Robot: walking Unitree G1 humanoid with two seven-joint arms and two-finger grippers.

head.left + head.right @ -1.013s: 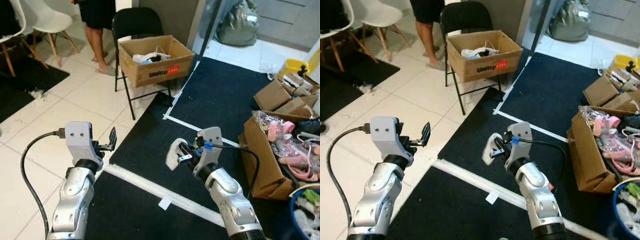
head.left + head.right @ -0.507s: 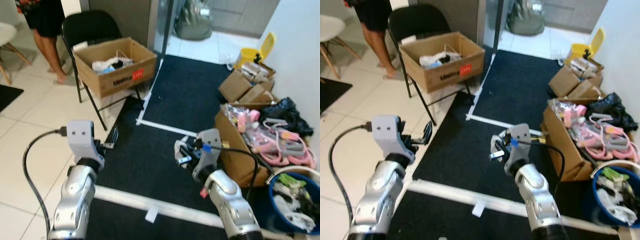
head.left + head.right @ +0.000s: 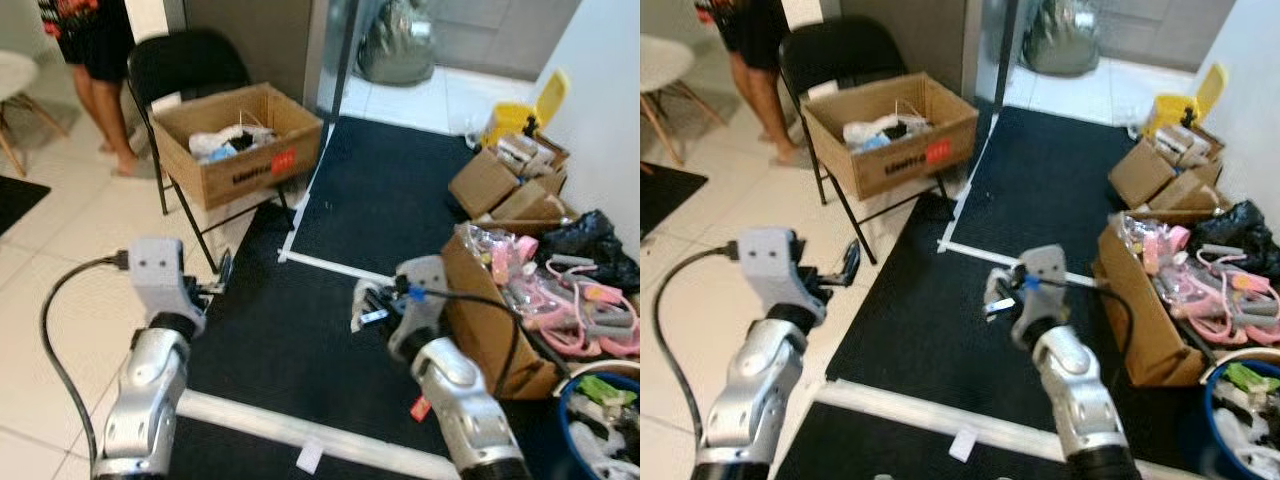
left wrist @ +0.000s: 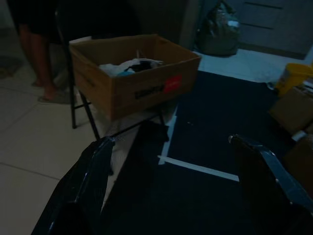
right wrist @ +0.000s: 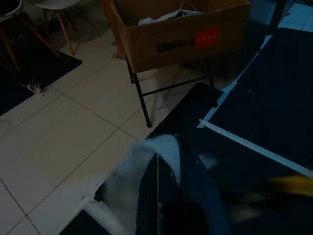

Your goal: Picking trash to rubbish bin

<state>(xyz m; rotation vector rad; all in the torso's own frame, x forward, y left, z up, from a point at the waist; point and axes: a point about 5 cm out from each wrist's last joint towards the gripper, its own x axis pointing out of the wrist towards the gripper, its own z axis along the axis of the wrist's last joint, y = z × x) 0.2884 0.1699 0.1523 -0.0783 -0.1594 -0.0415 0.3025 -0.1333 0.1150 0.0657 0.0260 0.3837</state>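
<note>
My right gripper is shut on a white crumpled scrap of trash and holds it above the black mat. In the right wrist view the scrap bulges around the pressed-together fingers. My left gripper is raised over the mat's left edge, open and holding nothing; its two fingertips stand wide apart in the left wrist view. A blue rubbish bin with trash inside stands at the lower right, to the right of my right arm.
A cardboard box of trash rests on a black folding chair, with a person's legs behind it. Open cardboard boxes holding pink items line the right side. A white tape line and a paper scrap lie on the mat.
The camera has shifted, so the whole scene sits a little differently. Both arms have moved, and the right gripper still holds the white scrap.
</note>
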